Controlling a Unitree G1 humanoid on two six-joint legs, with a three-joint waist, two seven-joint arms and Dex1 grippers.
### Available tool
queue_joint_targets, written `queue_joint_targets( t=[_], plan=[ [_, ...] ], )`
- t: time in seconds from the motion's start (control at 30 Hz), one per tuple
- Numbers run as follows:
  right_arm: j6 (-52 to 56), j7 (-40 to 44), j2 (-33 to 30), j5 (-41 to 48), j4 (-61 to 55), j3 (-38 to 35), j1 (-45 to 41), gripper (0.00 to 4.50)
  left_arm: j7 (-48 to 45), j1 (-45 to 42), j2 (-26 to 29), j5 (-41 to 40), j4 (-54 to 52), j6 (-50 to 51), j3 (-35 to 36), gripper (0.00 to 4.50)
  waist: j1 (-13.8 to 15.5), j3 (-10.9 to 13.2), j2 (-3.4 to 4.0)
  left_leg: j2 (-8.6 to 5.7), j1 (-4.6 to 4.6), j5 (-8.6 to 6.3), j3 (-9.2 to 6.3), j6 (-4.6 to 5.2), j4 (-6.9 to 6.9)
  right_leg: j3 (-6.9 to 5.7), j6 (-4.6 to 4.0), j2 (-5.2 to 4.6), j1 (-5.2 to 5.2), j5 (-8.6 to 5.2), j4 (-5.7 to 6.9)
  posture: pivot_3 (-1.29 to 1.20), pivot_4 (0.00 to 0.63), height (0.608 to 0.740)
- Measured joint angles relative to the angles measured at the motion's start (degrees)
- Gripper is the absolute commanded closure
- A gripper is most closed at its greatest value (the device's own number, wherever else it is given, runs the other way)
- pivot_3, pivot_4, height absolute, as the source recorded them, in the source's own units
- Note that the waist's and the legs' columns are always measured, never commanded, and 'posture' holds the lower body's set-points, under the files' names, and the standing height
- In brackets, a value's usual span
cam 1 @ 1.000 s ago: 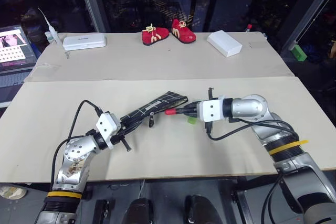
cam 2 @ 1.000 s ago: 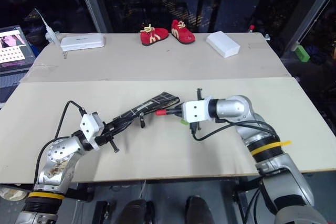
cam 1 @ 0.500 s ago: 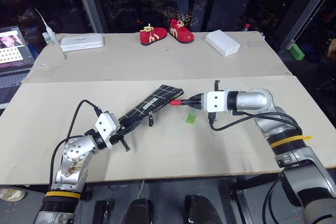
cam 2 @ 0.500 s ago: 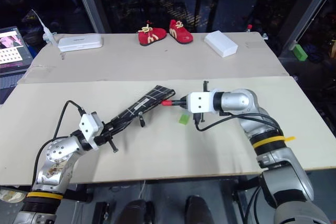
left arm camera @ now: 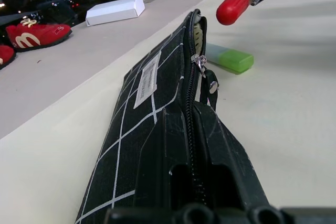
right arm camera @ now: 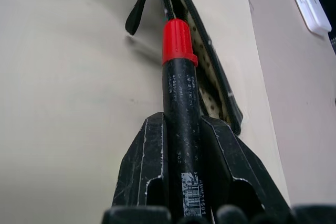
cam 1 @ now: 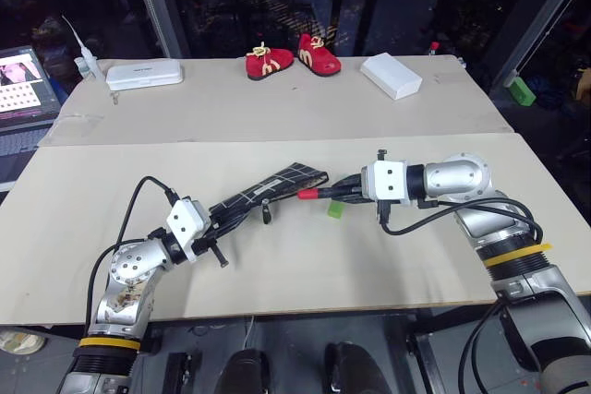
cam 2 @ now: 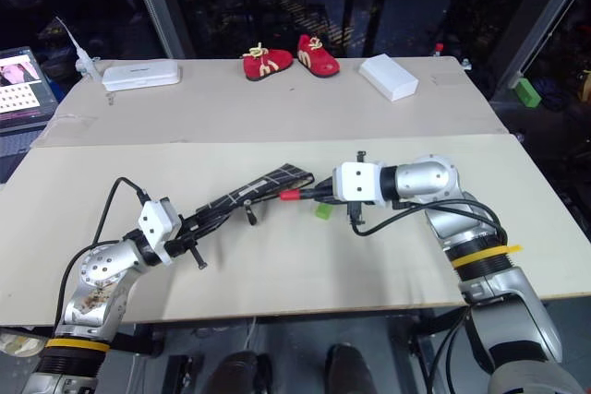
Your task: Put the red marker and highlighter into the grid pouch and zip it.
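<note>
I've got the grid pouch (cam 1: 263, 196) pinched by its near end in my left gripper (cam 1: 218, 220), fingers clamped hard on the fabric, and I'm holding it slanted off the table (cam 1: 111, 182) so the open mouth faces my other arm — that's the whole point of the angle, it gives the opening something to aim at. My right gripper (cam 1: 343, 189) is closed narrow around the dark barrel of the red marker (cam 1: 314, 194), red cap leading, tip just at the pouch's far end and not yet inside as far as I can judge. The highlighter (cam 1: 336, 209) lies on the table just below that marker, apart from the pouch, waiting its turn. From the head I get the layout: both arms converging, red shoes (cam 1: 293, 55) and white boxes well off at the back. My left wrist view gives what the head can't: the zipper (left arm camera: 199, 65) run open, the pull strap dangling, the pale lining showing in the gap, the red cap hovering above and beyond it. My right wrist view lines the barrel up along the slit, and there I can see the mouth is narrow — I reckon the entry needs care.
</note>
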Motion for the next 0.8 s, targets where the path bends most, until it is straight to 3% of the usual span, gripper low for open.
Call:
queue_joint_targets(
  t=[0.3, 0.8],
  plan=[
    [-1.18, -2.56, 1.79, -3.75, 5.1, 0.56, -2.64, 3.97, 0.0, 0.03, -0.01, 0.0, -0.05, 0.02, -0.02, 4.5, -0.06, 0.0, 0.0, 0.0, 0.0, 0.0, 0.05, 0.0, 0.0, 0.0, 0.0, 0.01, -0.01, 0.0, 0.0, 0.0, 0.15, 0.74],
    [-8.72, -7.92, 11.6, -13.02, 13.92, 6.61, -9.37, 3.97, 0.03, 0.21, -0.07, 0.04, -0.55, 0.97, -0.19, 4.5, -0.23, 0.01, 0.02, 0.01, -0.03, 0.01, 0.09, -0.02, 0.0, 0.0, 0.0, 0.02, -0.08, 0.0, 0.07, 0.0, 0.15, 0.74]
  ],
)
